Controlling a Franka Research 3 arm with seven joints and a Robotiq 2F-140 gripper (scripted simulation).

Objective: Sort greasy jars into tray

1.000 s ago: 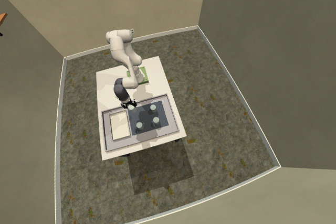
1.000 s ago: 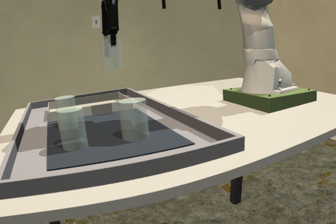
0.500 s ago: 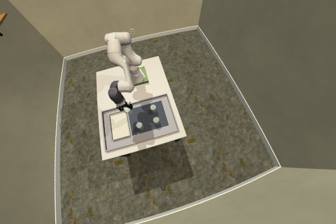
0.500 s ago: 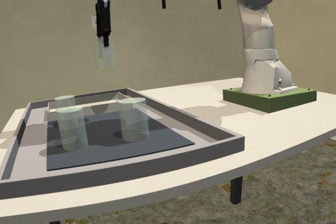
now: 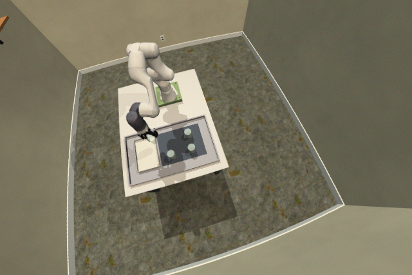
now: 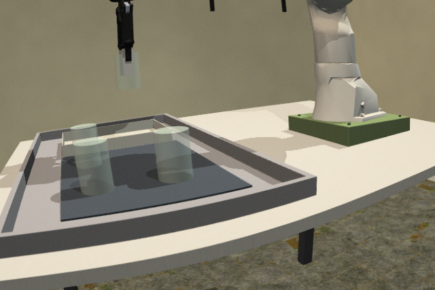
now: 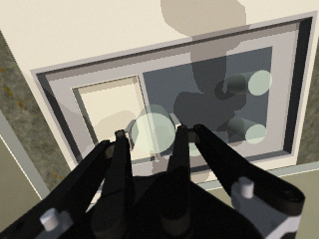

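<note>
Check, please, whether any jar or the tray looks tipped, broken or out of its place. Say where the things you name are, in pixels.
Nothing stands out: three jars [image 5: 187, 132] [image 6: 173, 155] stand upright on the mat [image 5: 179, 143] [image 6: 211, 188], the tray [image 5: 136, 157] lies beside it, and the gripper [image 6: 128, 64] holds the fourth jar upright. No breakage shows.

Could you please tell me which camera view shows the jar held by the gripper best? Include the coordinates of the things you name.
The exterior view: the held jar [image 5: 152, 139] [image 6: 135, 77] [image 7: 154, 133] hangs in profile between the gripper's [image 5: 149, 134] [image 6: 128, 60] [image 7: 152, 133] fingers, its open air beneath visible. The top view shows it small and partly covered; the wrist view shows mainly its round end.
</note>
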